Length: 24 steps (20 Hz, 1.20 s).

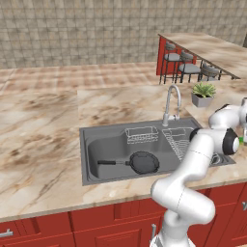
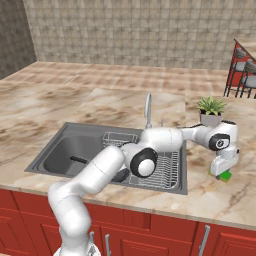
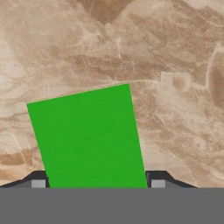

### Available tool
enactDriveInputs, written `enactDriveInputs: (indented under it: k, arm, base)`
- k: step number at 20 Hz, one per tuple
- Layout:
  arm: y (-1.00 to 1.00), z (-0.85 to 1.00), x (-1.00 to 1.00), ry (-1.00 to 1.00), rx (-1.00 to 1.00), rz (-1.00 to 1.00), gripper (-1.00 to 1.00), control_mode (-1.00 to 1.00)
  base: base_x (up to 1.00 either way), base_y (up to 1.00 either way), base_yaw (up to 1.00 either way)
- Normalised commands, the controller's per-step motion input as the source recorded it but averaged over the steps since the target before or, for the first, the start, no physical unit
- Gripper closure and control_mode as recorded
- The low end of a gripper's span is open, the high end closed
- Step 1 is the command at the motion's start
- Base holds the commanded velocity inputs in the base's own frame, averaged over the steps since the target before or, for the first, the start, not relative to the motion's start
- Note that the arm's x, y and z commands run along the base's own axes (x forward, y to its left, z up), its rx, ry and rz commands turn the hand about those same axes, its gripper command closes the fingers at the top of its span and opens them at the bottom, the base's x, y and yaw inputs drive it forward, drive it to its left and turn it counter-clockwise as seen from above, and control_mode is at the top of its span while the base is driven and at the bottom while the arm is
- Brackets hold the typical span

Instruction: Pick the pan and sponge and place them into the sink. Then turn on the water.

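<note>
The black pan (image 1: 144, 162) lies flat in the sink (image 1: 94, 140), its handle pointing left; in the right base view my arm covers part of the pan. On the counter right of the sink lies the green sponge (image 3: 87, 140) (image 2: 226, 175) (image 1: 240, 140). My gripper (image 3: 97, 183) (image 2: 223, 171) is down on it, pointing straight at the counter. Both fingers press against the sponge's two sides, so the gripper is shut on it. The sponge still touches the marble. No water runs from the silver faucet (image 1: 171, 103) (image 2: 148, 110).
A potted plant (image 1: 203, 94) (image 2: 211, 111) stands just behind the gripper. The wire basket (image 1: 142, 134) and ribbed rack (image 1: 177, 140) fill the sink's right half. Bar stools (image 1: 185, 65) stand by the far counter.
</note>
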Motion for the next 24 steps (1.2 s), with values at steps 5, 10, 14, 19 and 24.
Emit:
enactDriveInputs:
  k: [5,10,14,19,24]
  arm:
    - [-0.08,-0.61,-0.41,0.08,0.00,0.04,1.00,-1.00]
    - [-0.05,-0.53,-0.38,0.00,0.06,0.03,1.00,-1.00]
    - [-0.18,-0.16,-0.35,-0.07,0.11,0.00,1.00,-1.00]
    - [-0.05,0.16,-0.28,-0.11,0.12,-0.01,1.00,-1.00]
    - [0.03,0.44,-0.27,-0.09,0.07,-0.01,1.00,-1.00]
  base:
    - [0.00,0.00,0.00]
    - [0.00,0.00,0.00]
    - [0.00,0.00,0.00]
    - [0.00,0.00,0.00]
    - [0.00,0.00,0.00]
